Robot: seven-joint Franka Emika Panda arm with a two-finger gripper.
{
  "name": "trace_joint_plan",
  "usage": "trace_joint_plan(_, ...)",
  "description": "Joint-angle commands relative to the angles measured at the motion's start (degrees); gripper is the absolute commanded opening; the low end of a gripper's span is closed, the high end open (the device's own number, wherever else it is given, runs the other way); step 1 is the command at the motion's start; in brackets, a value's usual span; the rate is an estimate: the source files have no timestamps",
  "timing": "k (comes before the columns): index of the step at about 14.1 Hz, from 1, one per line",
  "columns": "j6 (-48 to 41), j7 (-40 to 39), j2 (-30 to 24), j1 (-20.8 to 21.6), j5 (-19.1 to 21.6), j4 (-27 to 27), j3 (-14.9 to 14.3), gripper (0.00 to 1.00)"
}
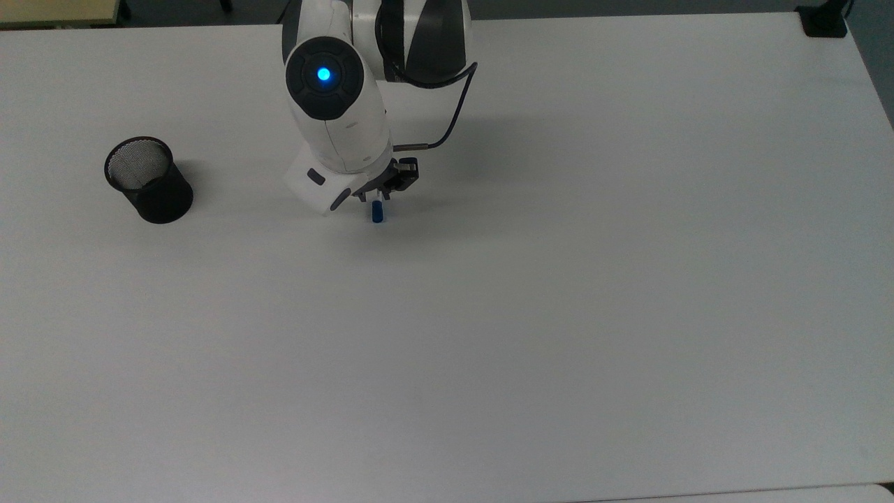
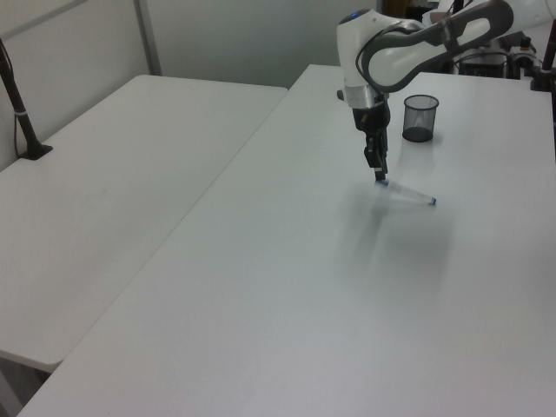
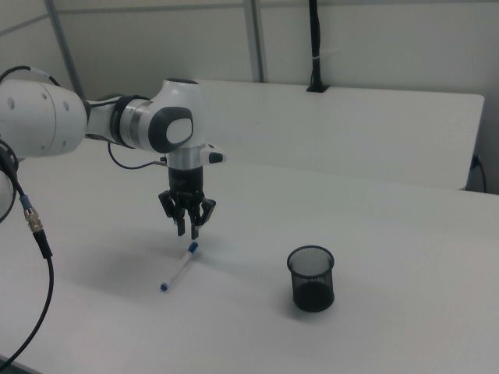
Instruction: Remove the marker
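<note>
Found the marker [image 3: 178,267] already out of the black mesh cup [image 3: 312,279], dropping onto the desk [image 3: 390,234] well apart from it. Saw the gripper [image 3: 188,231] hanging just above its nearer end, jaws apparently parted and gripping nothing. Traced the long axis from under the jaws toward the right view's lower left. Noted a slim white barrel with blue at both ends. Judged only a retreat upward to be needed next.

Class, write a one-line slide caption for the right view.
The robot's hand hovers open just above the marker, which is dropping onto the white table well clear of the black mesh cup.
</note>
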Motion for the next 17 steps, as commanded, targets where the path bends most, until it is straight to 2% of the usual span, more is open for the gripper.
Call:
trace_joint_plan(1, 0.63, 1.34, -0.75, 0.78, -0.03, 0.58, -0.66, 0.87)
trace_joint_plan(2, 0.54, 1.43, -1.54, 0.87, -0.11, 0.67, -0.66, 1.0)
trace_joint_plan(5, -0.6, 1.43, -6.54, 2.45, -1.95, 0.49, -0.66, 1.0)
trace_joint_plan(8, -7.0, 4.06, -14.53, 4.03, -6.52, 0.49, -0.66, 1.0)
trace_joint_plan(11, -9.3, 10.55, -20.86, 4.3, -6.53, 0.14, -0.66, 1.0)
trace_joint_plan(13, -10.18, 13.81, -22.46, 4.21, -6.01, 0.14, -0.39, 1.0)
trace_joint_plan(17, -12.82, 13.47, -23.61, 3.16, -5.56, 0.23, -0.13, 1.0)
